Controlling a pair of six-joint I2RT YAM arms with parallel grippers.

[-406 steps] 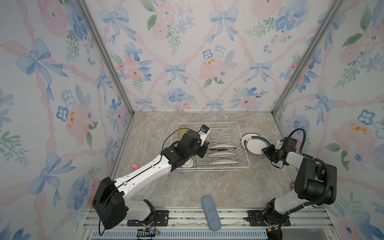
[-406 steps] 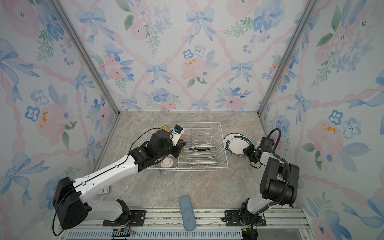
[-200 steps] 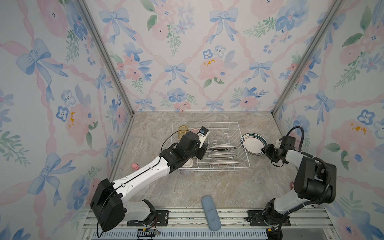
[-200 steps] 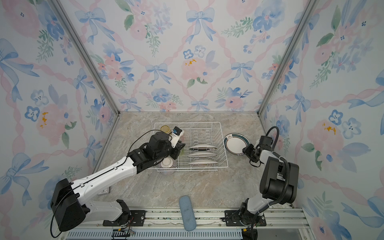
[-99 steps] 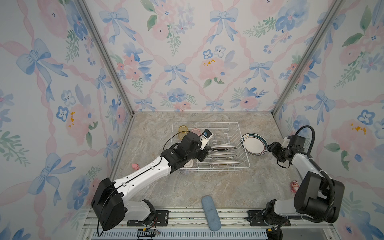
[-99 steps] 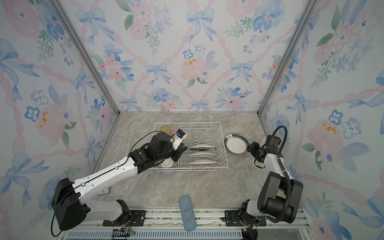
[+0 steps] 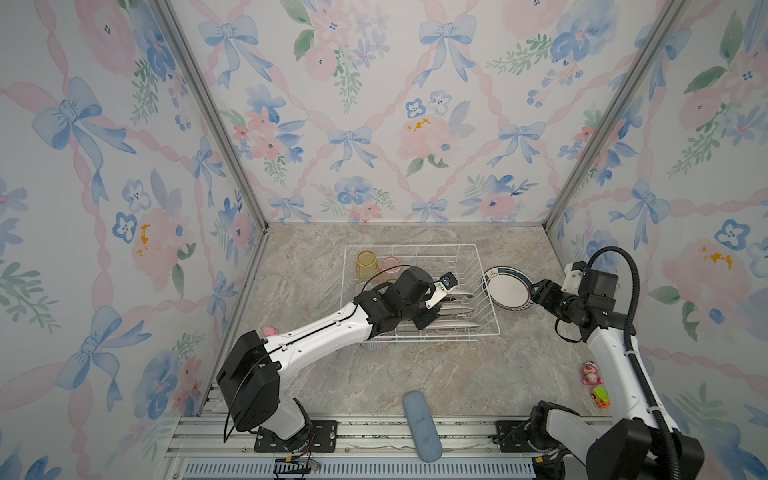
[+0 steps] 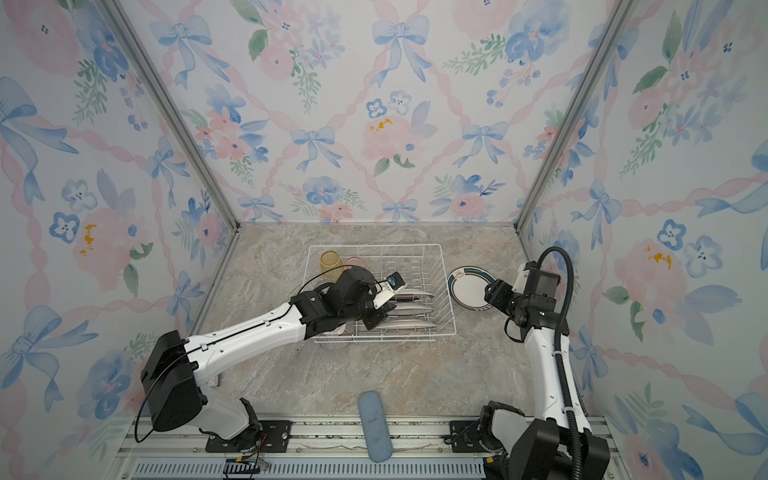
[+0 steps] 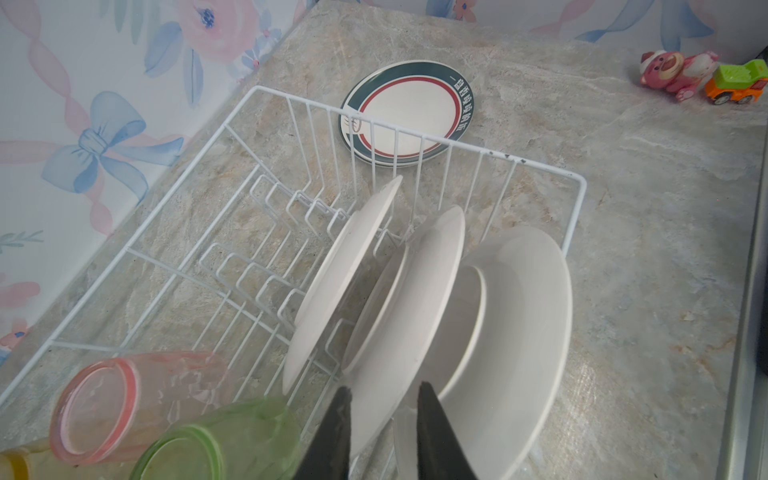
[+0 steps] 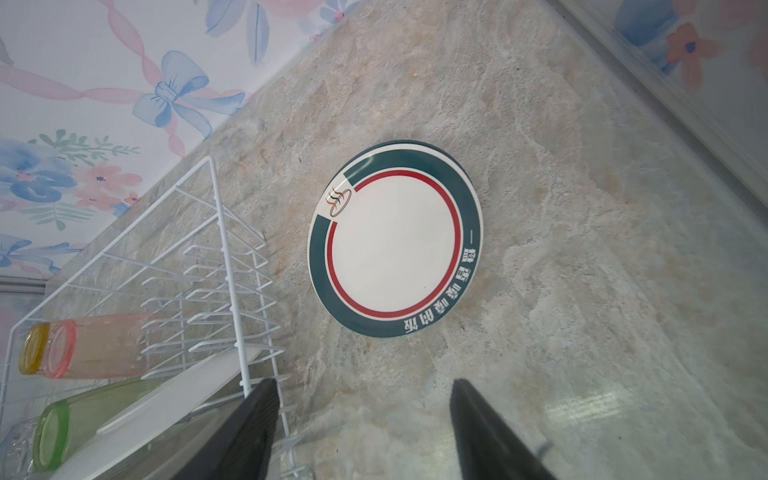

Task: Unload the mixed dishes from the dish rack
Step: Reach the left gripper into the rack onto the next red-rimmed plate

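Three walls close the scene: a back wall [image 7: 374, 124], a left wall [image 7: 83, 208] and a right wall [image 7: 706, 208], all papered with blue bows, pink ribbons and flowers. Grey metal posts [image 7: 212, 120] run along the two back corners. The table [image 7: 415, 374] has a beige-grey marbled top, evenly lit. Slotted metal rails [image 7: 374, 432] line its near edge.

Right tool [image 7: 535, 292] opened, backed off plate [image 7: 506, 289], left tool [image 9: 383, 387] nearer racked plates [image 9: 419, 286]
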